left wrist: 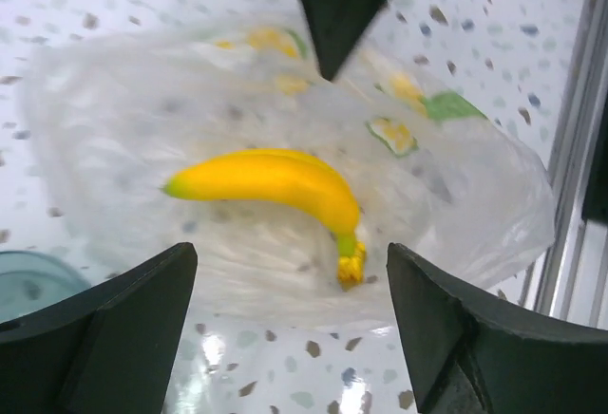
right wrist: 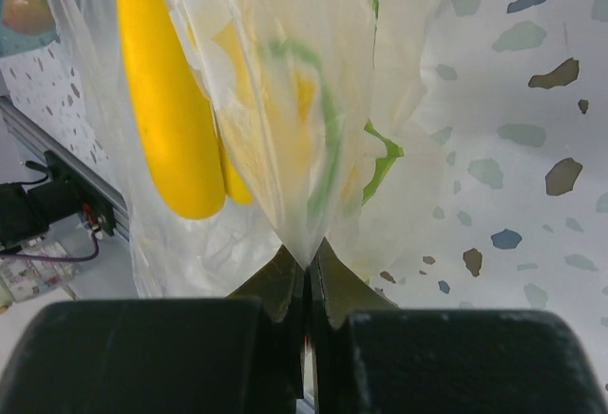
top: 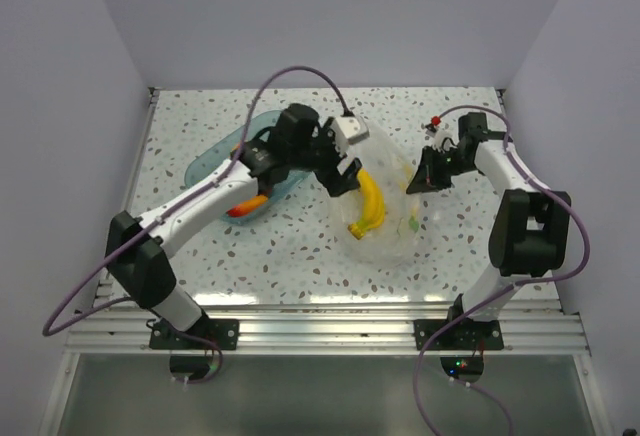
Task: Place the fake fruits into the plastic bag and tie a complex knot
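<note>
With the right pincer (right wrist: 306, 260) clenched on the rim of the plastic bag (right wrist: 285, 101) and 1 banana (left wrist: 271, 178) inside, the released left pincer (left wrist: 290, 281) should lift straight clear before fetching fruit from the tray (top: 207, 166).

Left hand (left wrist: 290, 272) spread wide, right hand (right wrist: 306, 267) pinched closed.

We see a clear, crinkly plastic bag (top: 400, 241) lying on the speckled surface (top: 300, 271). It has yellow and green prints on it. A curved yellow banana (top: 371, 206) lies inside it. An orange-red fruit (top: 247, 207) sits well apart, to the bag's left.
</note>
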Controlling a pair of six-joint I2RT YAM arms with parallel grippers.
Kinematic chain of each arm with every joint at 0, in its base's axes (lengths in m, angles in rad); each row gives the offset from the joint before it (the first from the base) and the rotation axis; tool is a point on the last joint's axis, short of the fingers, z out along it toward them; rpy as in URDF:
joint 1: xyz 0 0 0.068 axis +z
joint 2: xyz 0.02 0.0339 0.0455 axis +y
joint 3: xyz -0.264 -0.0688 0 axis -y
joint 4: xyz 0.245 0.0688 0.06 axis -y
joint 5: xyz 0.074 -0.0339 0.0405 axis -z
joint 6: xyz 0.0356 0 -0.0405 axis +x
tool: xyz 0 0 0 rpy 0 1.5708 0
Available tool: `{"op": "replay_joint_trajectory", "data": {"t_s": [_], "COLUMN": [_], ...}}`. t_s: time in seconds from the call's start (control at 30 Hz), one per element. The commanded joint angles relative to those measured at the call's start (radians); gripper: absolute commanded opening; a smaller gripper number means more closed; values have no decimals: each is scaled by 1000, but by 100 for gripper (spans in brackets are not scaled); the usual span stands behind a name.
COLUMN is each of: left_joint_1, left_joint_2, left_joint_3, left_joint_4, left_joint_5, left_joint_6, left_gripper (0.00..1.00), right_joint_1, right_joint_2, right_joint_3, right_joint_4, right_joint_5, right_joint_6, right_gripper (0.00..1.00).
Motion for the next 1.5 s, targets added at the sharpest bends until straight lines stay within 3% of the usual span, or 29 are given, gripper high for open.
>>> {"op": "replay_joint_trajectory", "data": {"t_s": [0.0,0.27,0.47,0.67,1.03,1.2,1.33,1.37,1.47], "left_joint_1": [176,514,574,574,574,573,571,571,571], "left_joint_2": [-73,-58,22,59,140,98,51,51,65], "left_joint_3": [21,-66,-66,-134,-166,-123,-71,-62,-36], "left_joint_4": [10,-152,-261,-223,-134,-143,-163,-177,-197], "left_joint_5": [-20,-52,-46,-18,-28,1,34,32,32], "left_joint_6": [-41,176,289,281,232,209,204,203,206], "left_gripper": [88,94,100,100,77,48,36,36,67], "right_joint_1": [8,14,14,14,16,22,28,28,31], "right_joint_2": [-17,-68,-57,-40,-16,-14,-16,-13,-11], "right_joint_3": [7,4,12,31,44,51,53,55,59], "right_joint_4": [-11,-26,-35,-43,-74,-75,-75,-78,-83], "right_joint_5": [-21,-2,5,10,18,24,16,15,18], "right_joint_6": [-44,-65,-70,-67,-98,-105,-108,-108,-115], "right_gripper": [0,0,0,0,2,1,0,0,0]}}
